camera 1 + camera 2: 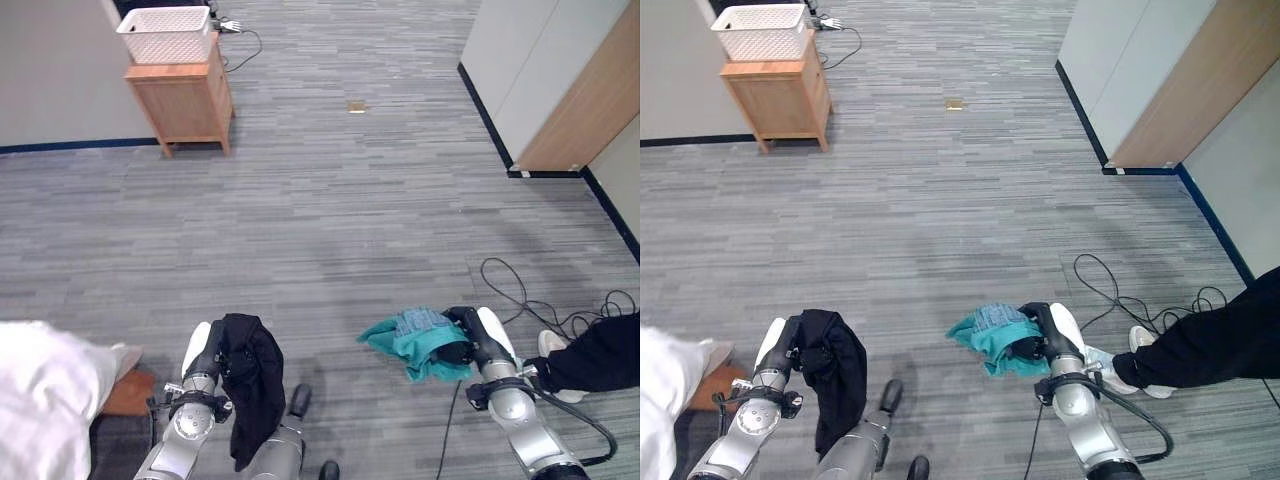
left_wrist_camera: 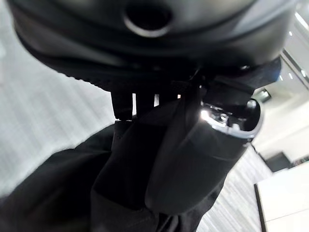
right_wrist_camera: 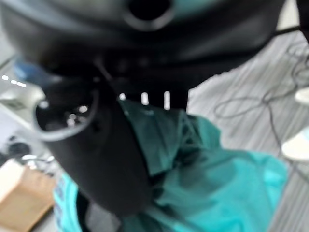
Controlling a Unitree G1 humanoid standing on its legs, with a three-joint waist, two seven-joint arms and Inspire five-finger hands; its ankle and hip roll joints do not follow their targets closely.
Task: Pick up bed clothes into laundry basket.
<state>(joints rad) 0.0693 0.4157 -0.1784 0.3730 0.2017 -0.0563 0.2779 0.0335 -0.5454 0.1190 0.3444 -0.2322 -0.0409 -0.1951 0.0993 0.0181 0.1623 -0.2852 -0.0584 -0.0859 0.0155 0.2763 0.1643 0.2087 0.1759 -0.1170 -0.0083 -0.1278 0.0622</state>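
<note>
Both pickups look done: the left hand (image 1: 205,362) clutches a black garment (image 1: 250,385) hanging beside it, the right hand (image 1: 468,338) grips a teal garment (image 1: 415,340), but the white laundry basket (image 1: 167,33) on its wooden cabinet (image 1: 185,100) sits far ahead, so carrying and dropping remain.

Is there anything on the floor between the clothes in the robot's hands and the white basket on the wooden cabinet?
Nothing visible blocks the way. The left hand holds a black garment, the right hand a teal cloth. Grey carpet floor lies open up to the white laundry basket on the wooden cabinet.
</note>
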